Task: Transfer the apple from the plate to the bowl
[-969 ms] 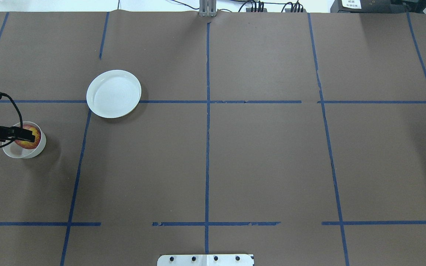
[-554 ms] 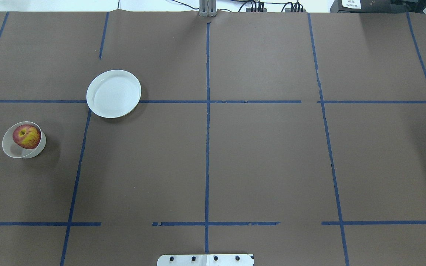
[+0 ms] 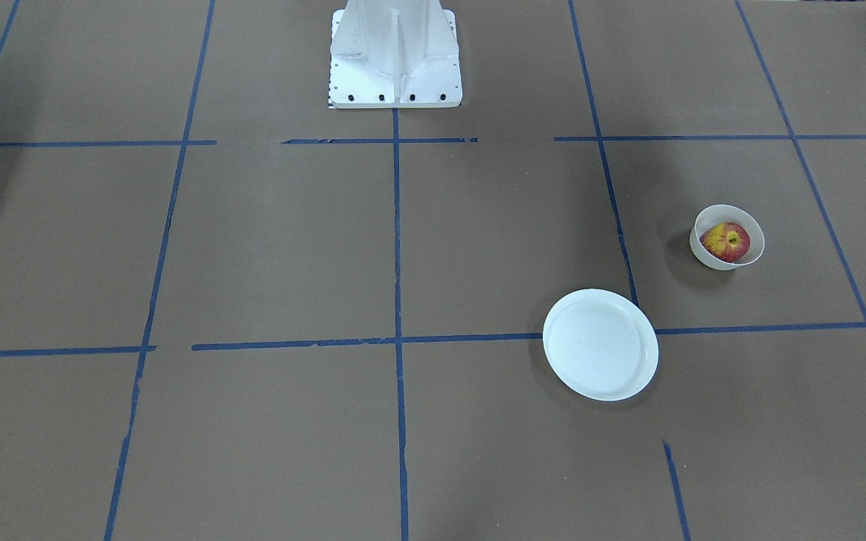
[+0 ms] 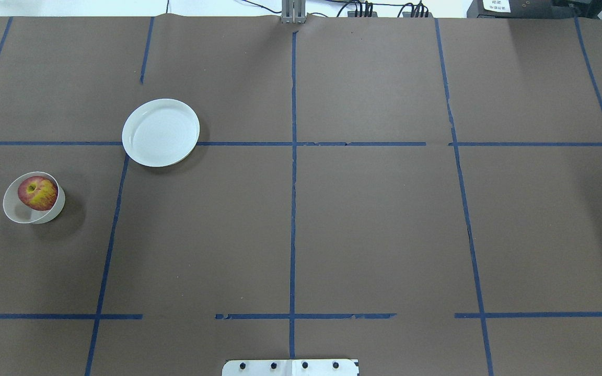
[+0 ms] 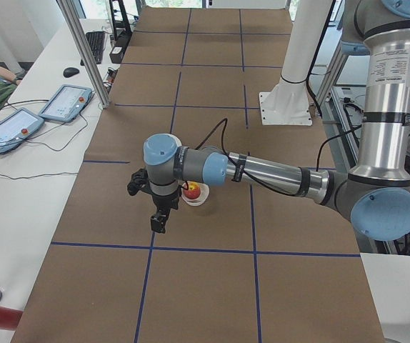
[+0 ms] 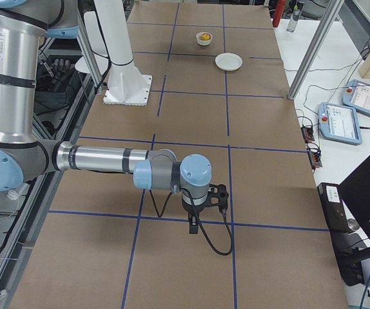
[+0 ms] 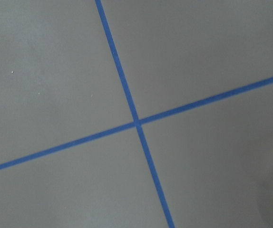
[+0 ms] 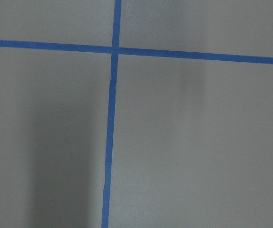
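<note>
Small round red-and-yellow apple [image 4: 37, 193] sits inside small deep cream-white bowl [image 4: 59, 208], well apart from flat round white plate [image 4: 161, 133], which is bare. Only exterior left view shows left gripper [image 5: 160, 221], hanging high over table, away from bowl. Only exterior right view shows right gripper [image 6: 193, 223], over brown paper-covered table [image 4: 363, 219]. Cannot tell whether the 2 pincers are spread or pressed together.

The left pincer [image 5: 160, 223] and right pincer [image 6: 192, 225] both hang pointing down.
</note>
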Robot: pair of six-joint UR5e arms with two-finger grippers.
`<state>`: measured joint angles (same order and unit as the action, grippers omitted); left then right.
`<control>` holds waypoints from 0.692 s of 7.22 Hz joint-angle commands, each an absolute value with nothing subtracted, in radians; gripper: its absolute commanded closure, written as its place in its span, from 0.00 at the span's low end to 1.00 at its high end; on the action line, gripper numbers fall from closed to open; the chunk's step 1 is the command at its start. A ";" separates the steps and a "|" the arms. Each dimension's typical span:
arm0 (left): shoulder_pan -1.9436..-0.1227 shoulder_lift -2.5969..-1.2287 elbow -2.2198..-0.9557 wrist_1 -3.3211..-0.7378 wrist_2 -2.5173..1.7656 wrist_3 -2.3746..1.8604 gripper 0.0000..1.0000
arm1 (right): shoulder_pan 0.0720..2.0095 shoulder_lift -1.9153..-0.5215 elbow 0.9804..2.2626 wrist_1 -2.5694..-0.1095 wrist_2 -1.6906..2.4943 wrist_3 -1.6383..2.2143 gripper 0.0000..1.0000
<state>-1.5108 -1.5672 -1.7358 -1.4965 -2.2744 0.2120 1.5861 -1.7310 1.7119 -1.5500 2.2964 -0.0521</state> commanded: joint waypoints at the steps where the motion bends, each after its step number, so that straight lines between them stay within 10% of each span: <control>1: -1.542 -1.517 -1.675 -1.483 -2.412 0.239 0.00 | 1.586 -1.730 1.712 -1.549 2.296 -0.052 0.00; 5: -1.572 -1.479 -1.697 -1.499 -2.418 0.250 0.00 | 1.586 -1.730 1.712 -1.549 2.296 -0.052 0.00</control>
<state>-1.5632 -1.4816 -1.6891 -1.4908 -2.4164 0.2470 1.5861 -1.7308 1.7119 -1.5493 2.2964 -0.0522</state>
